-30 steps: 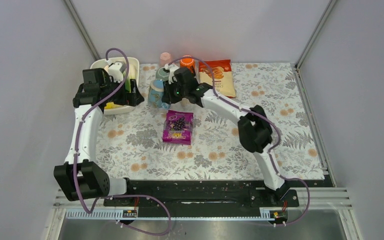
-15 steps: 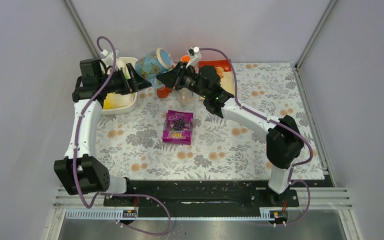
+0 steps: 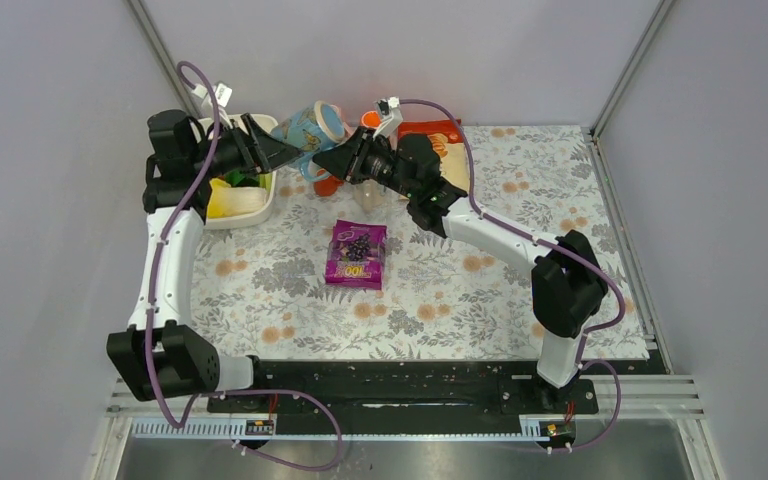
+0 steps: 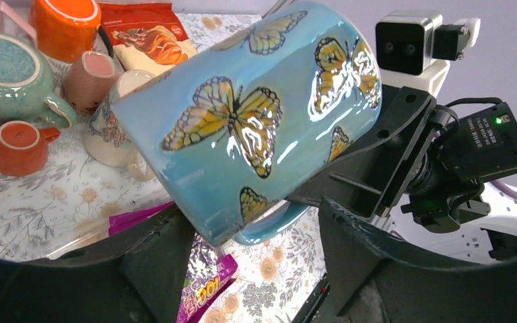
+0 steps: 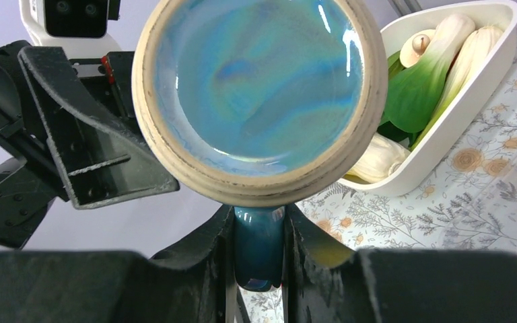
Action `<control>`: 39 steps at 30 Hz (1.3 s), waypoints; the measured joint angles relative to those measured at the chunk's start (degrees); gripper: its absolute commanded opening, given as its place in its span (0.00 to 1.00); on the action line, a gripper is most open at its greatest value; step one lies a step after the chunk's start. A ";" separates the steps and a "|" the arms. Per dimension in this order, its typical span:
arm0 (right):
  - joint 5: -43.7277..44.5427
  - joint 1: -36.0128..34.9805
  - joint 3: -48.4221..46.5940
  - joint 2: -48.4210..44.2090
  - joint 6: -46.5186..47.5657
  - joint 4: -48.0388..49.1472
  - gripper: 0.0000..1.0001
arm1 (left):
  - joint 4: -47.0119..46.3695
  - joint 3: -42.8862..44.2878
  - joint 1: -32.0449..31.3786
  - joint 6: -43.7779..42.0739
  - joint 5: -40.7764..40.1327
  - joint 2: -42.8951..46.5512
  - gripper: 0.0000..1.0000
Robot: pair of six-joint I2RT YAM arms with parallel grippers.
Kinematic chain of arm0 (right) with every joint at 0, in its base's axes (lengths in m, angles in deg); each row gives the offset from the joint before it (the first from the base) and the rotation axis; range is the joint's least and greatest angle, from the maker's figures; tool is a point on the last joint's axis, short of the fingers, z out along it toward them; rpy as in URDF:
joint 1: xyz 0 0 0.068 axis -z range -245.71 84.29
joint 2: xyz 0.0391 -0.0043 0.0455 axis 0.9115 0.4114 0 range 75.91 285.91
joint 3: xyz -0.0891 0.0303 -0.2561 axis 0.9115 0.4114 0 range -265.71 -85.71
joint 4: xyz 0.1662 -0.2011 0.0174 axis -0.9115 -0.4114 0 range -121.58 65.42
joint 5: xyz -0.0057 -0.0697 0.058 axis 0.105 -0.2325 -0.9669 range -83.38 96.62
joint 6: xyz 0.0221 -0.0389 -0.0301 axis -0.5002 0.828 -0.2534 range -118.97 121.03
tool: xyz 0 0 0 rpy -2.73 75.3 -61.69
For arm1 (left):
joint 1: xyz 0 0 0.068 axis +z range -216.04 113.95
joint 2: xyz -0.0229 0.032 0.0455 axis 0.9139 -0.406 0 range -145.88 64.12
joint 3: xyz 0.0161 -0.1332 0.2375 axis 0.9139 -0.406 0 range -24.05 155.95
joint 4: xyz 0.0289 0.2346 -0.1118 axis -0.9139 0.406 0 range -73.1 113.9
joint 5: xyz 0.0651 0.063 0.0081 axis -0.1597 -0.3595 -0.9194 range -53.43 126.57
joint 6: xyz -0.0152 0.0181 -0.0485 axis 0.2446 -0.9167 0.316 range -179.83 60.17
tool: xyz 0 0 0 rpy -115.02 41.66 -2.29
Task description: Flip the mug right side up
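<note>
The blue butterfly mug (image 3: 312,127) hangs in the air over the table's far left, tilted on its side. My right gripper (image 3: 337,160) is shut on its dark blue handle (image 5: 259,245), and the mug's unglazed-ringed base (image 5: 259,87) faces the right wrist camera. My left gripper (image 3: 282,150) is open. Its fingers (image 4: 151,262) stand on either side of the mug's lower end (image 4: 242,121); I cannot tell if they touch it. The mug's mouth is hidden.
A white tub of vegetables (image 3: 243,203) sits under the left arm. Behind the mug stand a teal cup (image 4: 7,70), orange cups (image 4: 64,27) and a pink cup (image 4: 87,77). A purple snack packet (image 3: 357,254) lies mid-table, an orange packet (image 3: 442,135) at the back.
My right gripper lifted the mug off the table by its handle and tilted it sideways. My left gripper rose from the tub and came up to the mug.
</note>
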 measured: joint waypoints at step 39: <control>-11.06 -0.90 3.67 17.38 -16.90 2.23 0.78 | 13.73 -13.05 -0.74 -19.34 -27.02 -4.81 0.00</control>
